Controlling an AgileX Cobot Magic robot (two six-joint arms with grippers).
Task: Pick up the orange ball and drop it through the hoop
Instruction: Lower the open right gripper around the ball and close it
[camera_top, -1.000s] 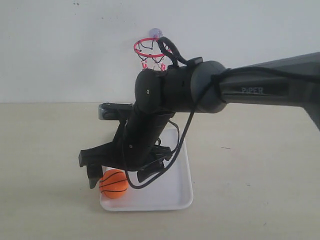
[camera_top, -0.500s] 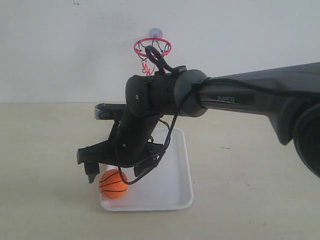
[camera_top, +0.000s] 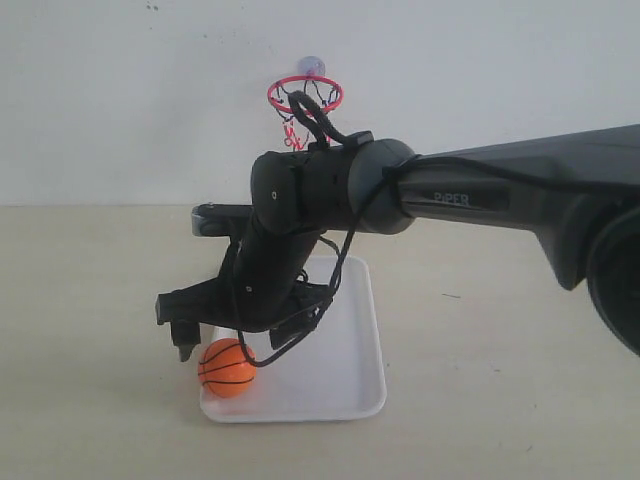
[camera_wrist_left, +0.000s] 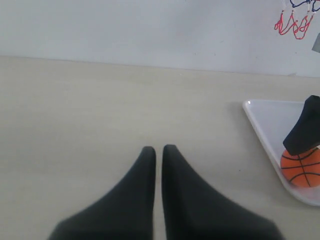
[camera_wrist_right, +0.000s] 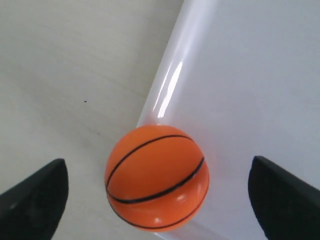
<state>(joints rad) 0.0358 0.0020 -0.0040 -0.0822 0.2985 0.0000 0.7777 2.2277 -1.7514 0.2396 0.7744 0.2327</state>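
The orange ball (camera_top: 226, 368) sits in the lower left of the exterior view, resting inside the near left corner of the white tray (camera_top: 345, 375), right against the raised rim. In the right wrist view the orange ball (camera_wrist_right: 156, 176) fills the middle, its black seam lines plain to see, with the tray (camera_wrist_right: 260, 75) glossy behind it and bare table to one side. The right gripper (camera_top: 228, 345) hangs directly over the ball with its jaws spread wide. One dark finger (camera_wrist_right: 35, 200) and the other (camera_wrist_right: 285, 195) stand on either side of the ball with clear gaps, so nothing is grasped. Its arm (camera_top: 500, 190) reaches in from the right edge of the exterior view and bends down at the wrist. Behind and above the arm, at top centre, the hoop (camera_top: 325, 95) is fixed to the pale wall (camera_top: 100, 100) by its suction cup, its red ring level and the net hanging below. The left gripper (camera_wrist_left: 158, 150) hovers over the beige table (camera_wrist_left: 75, 110), well apart from the tray (camera_wrist_left: 270, 120). Its jaws are drawn together to a thin slit, holding nothing, and the ball (camera_wrist_left: 301, 167) and the net of the hoop (camera_wrist_left: 292, 25) lie far to one side.
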